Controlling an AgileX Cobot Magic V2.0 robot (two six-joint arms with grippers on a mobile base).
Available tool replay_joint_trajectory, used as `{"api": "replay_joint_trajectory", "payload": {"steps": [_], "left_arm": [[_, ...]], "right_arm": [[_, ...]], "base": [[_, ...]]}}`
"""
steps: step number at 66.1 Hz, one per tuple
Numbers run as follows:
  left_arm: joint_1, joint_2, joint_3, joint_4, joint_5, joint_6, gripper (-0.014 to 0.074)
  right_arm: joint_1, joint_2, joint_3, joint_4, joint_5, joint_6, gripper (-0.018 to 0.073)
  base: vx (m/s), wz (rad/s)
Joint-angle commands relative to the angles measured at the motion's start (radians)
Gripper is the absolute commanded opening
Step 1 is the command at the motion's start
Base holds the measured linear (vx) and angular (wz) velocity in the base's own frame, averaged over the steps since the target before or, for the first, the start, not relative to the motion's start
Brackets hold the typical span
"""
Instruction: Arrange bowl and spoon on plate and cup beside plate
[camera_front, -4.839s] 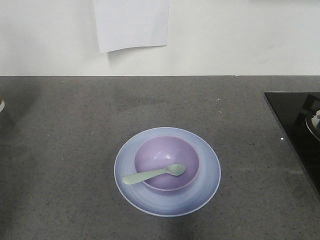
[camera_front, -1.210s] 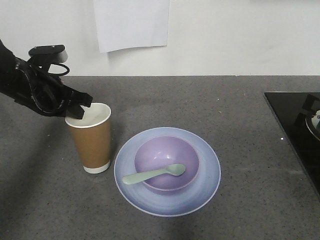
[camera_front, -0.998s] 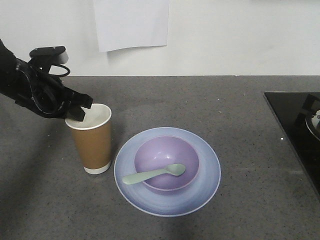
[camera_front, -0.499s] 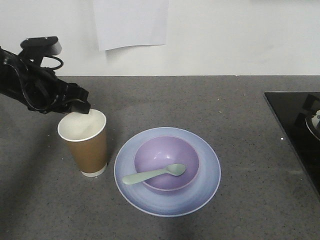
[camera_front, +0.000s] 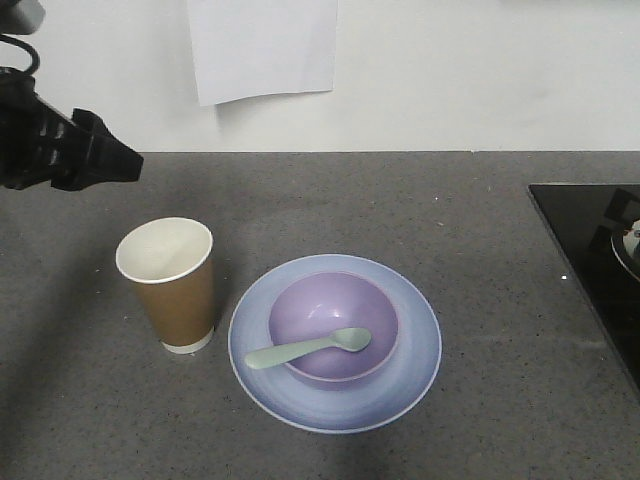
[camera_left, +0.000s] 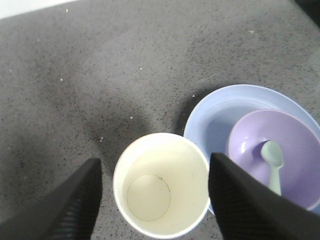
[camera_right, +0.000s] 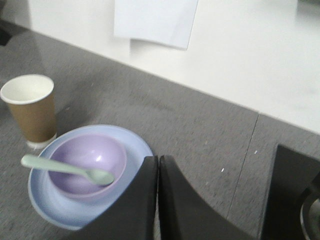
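On the grey tabletop (camera_front: 480, 260) the plate (camera_front: 412, 370) carries the bowl (camera_front: 333, 325), and the spoon (camera_front: 307, 349) rests across the bowl's rim, its handle toward 8 o'clock; the cup (camera_front: 168, 283) stands upright just beside the plate at its 9 o'clock; judged so, the arrangement looks complete; the left end effector (camera_left: 154, 200) hangs spread and empty above the cup; the right end effector (camera_right: 158, 200) is pressed together, holding nothing.

No readable text, label or number shows anywhere.
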Motion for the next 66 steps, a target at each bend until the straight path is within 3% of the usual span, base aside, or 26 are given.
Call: {"api": "replay_joint_trajectory", "payload": {"steps": [1,8,22,38,56,66], "left_arm": [[-0.004,-0.078,-0.026,-0.025,-0.040,0.009,0.0403],[-0.004,-0.135,-0.026,-0.016,-0.069,0.011,0.0286],[-0.004,-0.220,-0.026,0.052,-0.122,0.011,-0.0006],[-0.004,-0.311,0.038,0.087,-0.186,0.011,-0.0007],[-0.004,-0.488,0.466,0.051,-0.408,0.007,-0.0007],[-0.004,-0.587,0.685,0.049,-0.508,0.007,-0.0007]], "right_arm": [[-0.004,0.004,-0.021,-0.043,-0.131,-0.001,-0.0005],[-0.004,0.013,-0.021,-0.104,-0.163,0.012,-0.0005],[-0.004,0.058,-0.021,-0.253,-0.170,0.147,-0.0005],[-0.004,0.088,-0.021,-0.327,-0.169,0.259,-0.0005],[-0.004,0.088,-0.013,-0.343,-0.137,0.260,-0.0005],[-0.004,0.058,0.132,-0.391,-0.247,0.295,-0.0005]], "base": [[0.00,0.00],[0.00,0.00],[0.00,0.00],[0.00,0.00],[0.00,0.00],[0.00,0.00]]}}
